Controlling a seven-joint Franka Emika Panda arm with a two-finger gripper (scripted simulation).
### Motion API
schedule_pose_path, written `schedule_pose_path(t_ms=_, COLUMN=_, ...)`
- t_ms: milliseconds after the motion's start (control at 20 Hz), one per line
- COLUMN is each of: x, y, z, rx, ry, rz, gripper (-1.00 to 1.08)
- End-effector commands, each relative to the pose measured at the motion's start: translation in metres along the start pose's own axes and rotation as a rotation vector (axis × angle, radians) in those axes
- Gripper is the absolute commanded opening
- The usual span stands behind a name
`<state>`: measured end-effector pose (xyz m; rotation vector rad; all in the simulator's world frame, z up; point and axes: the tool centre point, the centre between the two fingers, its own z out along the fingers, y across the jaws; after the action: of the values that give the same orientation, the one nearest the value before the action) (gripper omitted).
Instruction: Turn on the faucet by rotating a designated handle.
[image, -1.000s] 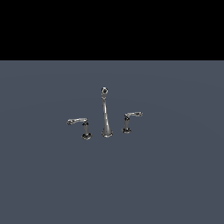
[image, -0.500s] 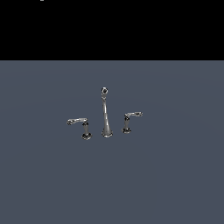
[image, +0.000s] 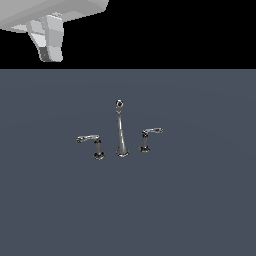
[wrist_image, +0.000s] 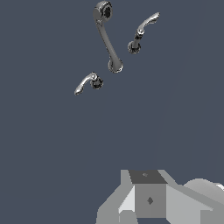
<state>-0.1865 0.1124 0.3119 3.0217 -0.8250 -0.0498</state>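
The chrome faucet (image: 120, 131) stands mid-floor in the exterior view, with a tall tapering spout and a round head. The handle (image: 91, 141), with the longer curved arm on a short post, is on the exterior view's left of the spout. The smaller handle (image: 149, 137) is on the right. My gripper (image: 50, 50) hangs high at the exterior view's upper left, far from the faucet and holding nothing. The wrist view shows the faucet (wrist_image: 109, 41) with a lever on each side, and my gripper body (wrist_image: 148, 199) at the picture's edge. Its fingers are not distinct.
The faucet set stands on a flat dark grey-blue surface (image: 200, 210). Above its far edge the background is black. Part of my white arm (image: 45, 12) shows at the exterior view's upper left.
My arm and gripper have come into the exterior view at the upper left, where earlier almost nothing of them showed. The faucet and both handles have not moved.
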Motion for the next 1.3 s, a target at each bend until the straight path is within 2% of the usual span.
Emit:
schedule_pose_path(t_ms=0, x=0.004, y=-0.011, z=0.015, rx=0.004, ry=0.0, rz=0.053, gripper=-1.0)
schedule_pose_path(t_ms=600, x=0.032, y=-0.058, z=0.077, rx=0.016, ry=0.002, rz=0.282, gripper=-1.0)
schedule_pose_path(t_ms=1250, x=0.069, y=-0.094, z=0.135, rx=0.024, ry=0.007, rz=0.494, gripper=-1.0)
